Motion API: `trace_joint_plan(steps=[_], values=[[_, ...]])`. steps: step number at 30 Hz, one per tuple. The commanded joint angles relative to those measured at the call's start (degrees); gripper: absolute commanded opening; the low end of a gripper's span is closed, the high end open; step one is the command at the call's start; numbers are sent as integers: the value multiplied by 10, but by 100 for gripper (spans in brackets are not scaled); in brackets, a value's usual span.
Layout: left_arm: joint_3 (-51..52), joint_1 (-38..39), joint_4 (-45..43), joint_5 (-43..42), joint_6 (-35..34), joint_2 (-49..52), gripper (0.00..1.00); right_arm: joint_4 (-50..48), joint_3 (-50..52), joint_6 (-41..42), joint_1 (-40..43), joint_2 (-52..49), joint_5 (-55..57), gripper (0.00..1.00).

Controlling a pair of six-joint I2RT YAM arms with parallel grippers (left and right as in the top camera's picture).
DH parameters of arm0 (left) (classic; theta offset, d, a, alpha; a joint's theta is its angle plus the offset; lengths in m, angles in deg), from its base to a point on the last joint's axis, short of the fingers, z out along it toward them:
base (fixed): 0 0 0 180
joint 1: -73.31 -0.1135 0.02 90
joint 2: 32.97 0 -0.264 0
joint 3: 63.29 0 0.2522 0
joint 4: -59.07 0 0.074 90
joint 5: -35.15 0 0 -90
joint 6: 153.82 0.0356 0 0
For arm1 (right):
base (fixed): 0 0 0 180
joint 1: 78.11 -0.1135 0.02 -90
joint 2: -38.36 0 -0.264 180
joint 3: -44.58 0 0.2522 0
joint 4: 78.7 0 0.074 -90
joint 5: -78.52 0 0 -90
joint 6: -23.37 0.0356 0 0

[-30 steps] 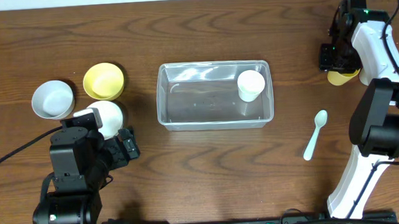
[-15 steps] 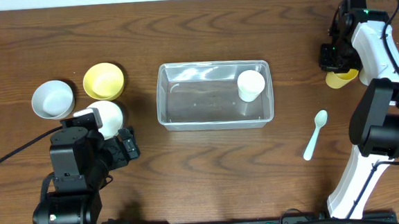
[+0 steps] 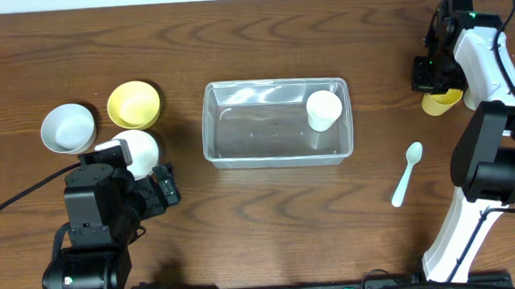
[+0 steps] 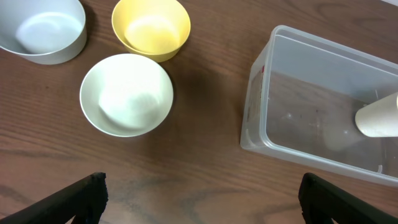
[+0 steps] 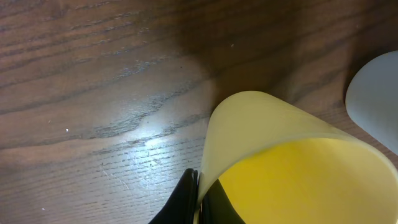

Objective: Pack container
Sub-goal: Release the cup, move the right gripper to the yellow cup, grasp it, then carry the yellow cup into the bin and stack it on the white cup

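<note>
The clear rectangular container [image 3: 277, 123] sits mid-table with a white cup [image 3: 323, 110] inside its right end; it also shows in the left wrist view [image 4: 323, 112] with the cup [image 4: 378, 116]. My right gripper [image 3: 434, 78] is at the far right, shut on the rim of a yellow cup [image 3: 441, 100]; the right wrist view shows the fingers [image 5: 200, 202] pinching the cup wall [image 5: 292, 162]. My left gripper [image 4: 200, 196] is open and empty over bare wood, near a white bowl [image 4: 127, 94].
A yellow bowl [image 3: 134, 104] and a white bowl [image 3: 68, 127] stand at the left, with another white bowl [image 3: 138, 150] by the left arm. A pale spoon [image 3: 406, 173] lies right of the container. A white object [image 5: 375, 99] edges into the right wrist view.
</note>
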Motion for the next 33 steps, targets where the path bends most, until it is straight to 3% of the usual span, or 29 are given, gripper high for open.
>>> trace_joint_plan(steps=[1,9,18,25,33], values=[[-13,-3,1,-4,-3,1,98,2,-6,-1,-1,0,-2,1],[-13,-3,1,-4,-3,1,98,14,-25,-14,-51,94,-9,1],[-13,-3,1,-4,-3,1,98,54,-25,-66,-213,244,-45,1],[-13,-3,1,-4,-3,1,98,80,-23,-67,-309,250,-45,1],[-13,-3,1,-4,-3,1,98,90,-23,-60,-323,224,-73,1]])
